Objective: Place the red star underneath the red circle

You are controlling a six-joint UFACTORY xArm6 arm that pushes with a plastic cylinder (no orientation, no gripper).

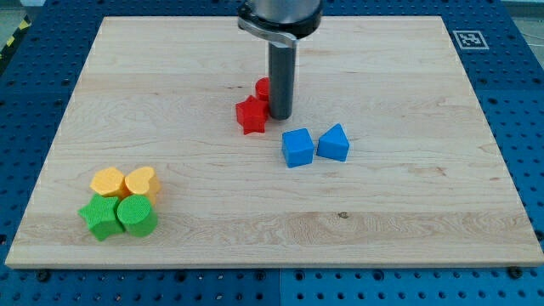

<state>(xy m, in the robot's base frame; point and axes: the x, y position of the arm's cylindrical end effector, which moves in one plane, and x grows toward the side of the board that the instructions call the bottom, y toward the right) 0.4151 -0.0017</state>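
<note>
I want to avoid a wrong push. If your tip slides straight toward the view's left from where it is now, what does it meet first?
Probably the red star, just left of my tip. The red circle sits slightly higher, so likely missed.

Hidden and cut-off parts around the rod

My tip [280, 116] stands in front of the red circle [263, 87], so only part of that block shows at the rod's left side but its round shape can be seen from here. The red star [251, 115] sits just beside the rod's left, and whether the two touch cannot be told. The arm's upper part runs out of the view's top edge, leaving only its lower end visible. The square marker [467, 39] at the board's top right corner is too small to read. The wooden board [408, 221] has its bottom corners close against the view's side edges.
</note>
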